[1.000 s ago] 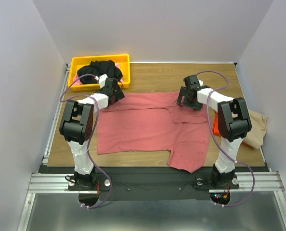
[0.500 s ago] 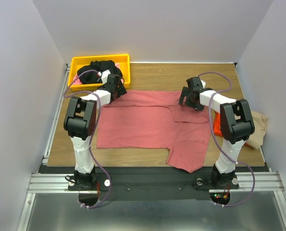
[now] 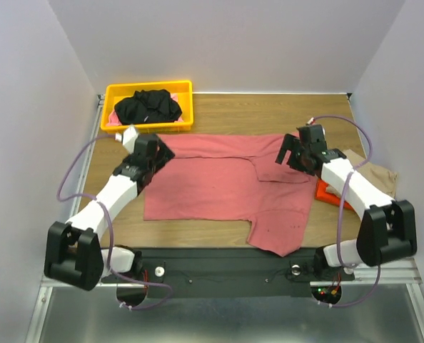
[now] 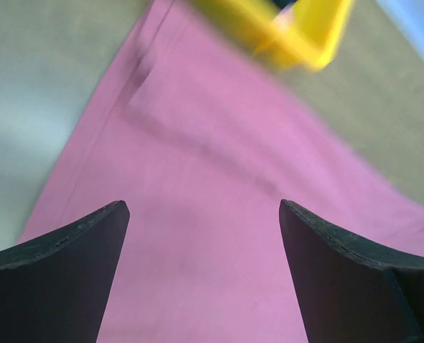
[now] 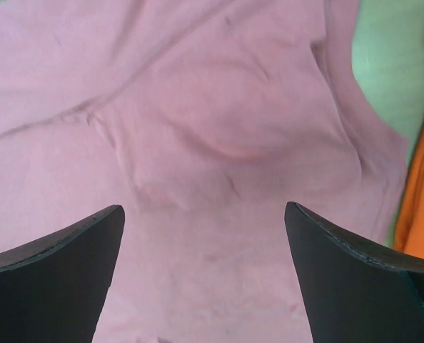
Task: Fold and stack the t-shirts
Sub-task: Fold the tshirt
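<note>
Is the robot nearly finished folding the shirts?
No. Nothing is stacked yet. The red t-shirt lies spread out, the left gripper and right gripper open over its far edge. The black t-shirt is bunched in the yellow bin; the tan t-shirt waits at the right.

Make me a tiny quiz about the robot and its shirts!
1. True or false: the black t-shirt lies in the yellow bin.
2. Which shirt lies spread on the table? A: the dusty-red t-shirt. B: a blue one. C: a green one.
3. Fill in: the left pincer and the right pincer both stand ____ over the red cloth.
Key: 1 true; 2 A; 3 open.
</note>
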